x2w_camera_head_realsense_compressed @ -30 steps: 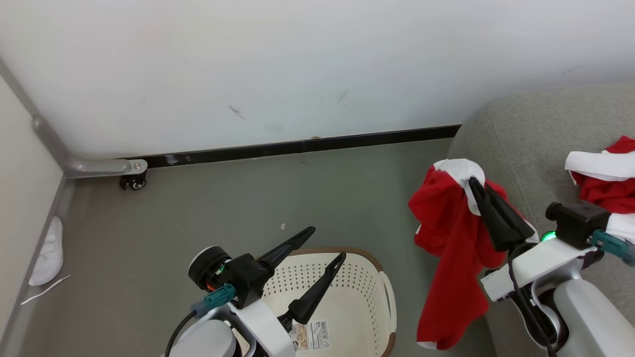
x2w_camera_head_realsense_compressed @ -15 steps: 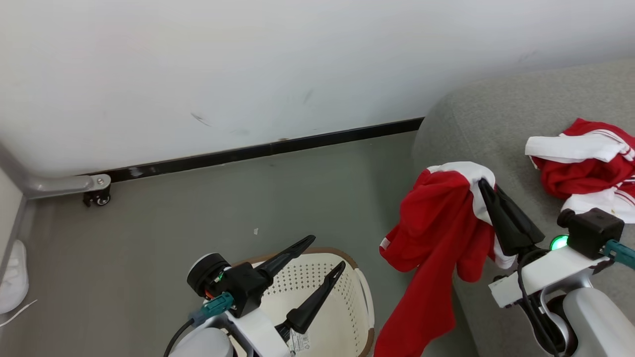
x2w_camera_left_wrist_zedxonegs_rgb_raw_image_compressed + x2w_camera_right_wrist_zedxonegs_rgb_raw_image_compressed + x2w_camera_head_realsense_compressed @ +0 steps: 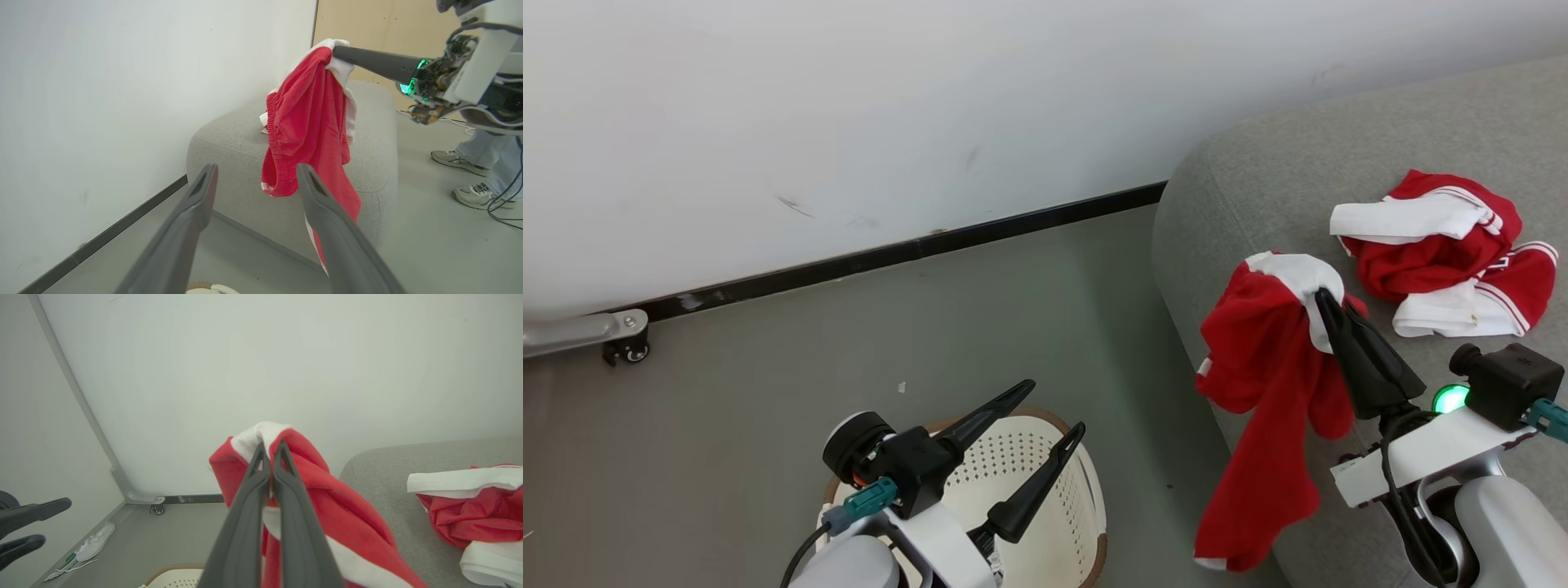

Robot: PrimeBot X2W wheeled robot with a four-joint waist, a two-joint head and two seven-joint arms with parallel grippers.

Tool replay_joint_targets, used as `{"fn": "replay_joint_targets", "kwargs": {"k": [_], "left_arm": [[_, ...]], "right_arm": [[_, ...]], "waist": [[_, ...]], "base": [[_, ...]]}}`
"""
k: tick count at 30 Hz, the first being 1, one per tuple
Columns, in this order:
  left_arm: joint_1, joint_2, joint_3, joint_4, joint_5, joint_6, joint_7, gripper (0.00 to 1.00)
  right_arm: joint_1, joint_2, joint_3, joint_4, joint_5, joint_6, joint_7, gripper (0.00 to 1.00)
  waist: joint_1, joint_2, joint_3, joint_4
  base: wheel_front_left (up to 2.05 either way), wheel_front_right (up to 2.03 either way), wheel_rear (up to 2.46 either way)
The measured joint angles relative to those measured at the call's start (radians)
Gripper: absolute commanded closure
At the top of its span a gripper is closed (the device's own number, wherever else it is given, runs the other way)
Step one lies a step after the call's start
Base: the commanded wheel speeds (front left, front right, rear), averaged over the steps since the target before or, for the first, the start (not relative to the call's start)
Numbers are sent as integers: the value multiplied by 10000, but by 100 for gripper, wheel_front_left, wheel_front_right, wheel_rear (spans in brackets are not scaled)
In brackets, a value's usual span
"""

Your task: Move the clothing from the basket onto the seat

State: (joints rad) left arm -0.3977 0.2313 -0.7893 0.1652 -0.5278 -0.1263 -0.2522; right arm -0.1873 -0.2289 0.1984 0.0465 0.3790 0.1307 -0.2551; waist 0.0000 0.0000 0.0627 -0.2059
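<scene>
**Basket left, seat right, wall behind**

We log the basket (image 3: 1088,500) on the floor (image 3: 849,351) at lower left, with the left gripper (image 3: 1056,404) above it, fingers spread. The seat (image 3: 1258,180) stands right of the basket, near the wall (image 3: 849,122) behind. The held garment (image 3: 1258,384) hangs from the right gripper (image 3: 1321,296), pinched tight, over the seat's left edge and dangling down its side. A heap of clothing (image 3: 1429,261) lies on the seat, right of it. A caster (image 3: 625,351) sits far left at the wall's foot. A slipper (image 3: 96,547) lies on the floor, left. A person's shoes (image 3: 449,157) stand beside the seat's far side.
</scene>
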Motion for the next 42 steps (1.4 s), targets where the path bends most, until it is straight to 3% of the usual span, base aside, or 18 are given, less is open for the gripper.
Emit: {"fn": "replay_joint_targets", "kwargs": {"k": [8,28,42], "left_arm": [[11,161,134,-117,2,0,0,0],[189,341,65,-368,35,0,0,0],[183,619,-61,-759,92,0,224,0]], "right_arm": [[-70,-100,6,-280,-59,0,0,100],[-2172,-1501,-763,-330,-217,0,-2,100],[-4381,-2314,-859,667,640,2,-4,100]], "waist": [[0,0,104,-344],[0,0,684,-673],[0,0,1499,-665]], "base": [[0,0,0],[0,0,0],[0,0,0]]}}
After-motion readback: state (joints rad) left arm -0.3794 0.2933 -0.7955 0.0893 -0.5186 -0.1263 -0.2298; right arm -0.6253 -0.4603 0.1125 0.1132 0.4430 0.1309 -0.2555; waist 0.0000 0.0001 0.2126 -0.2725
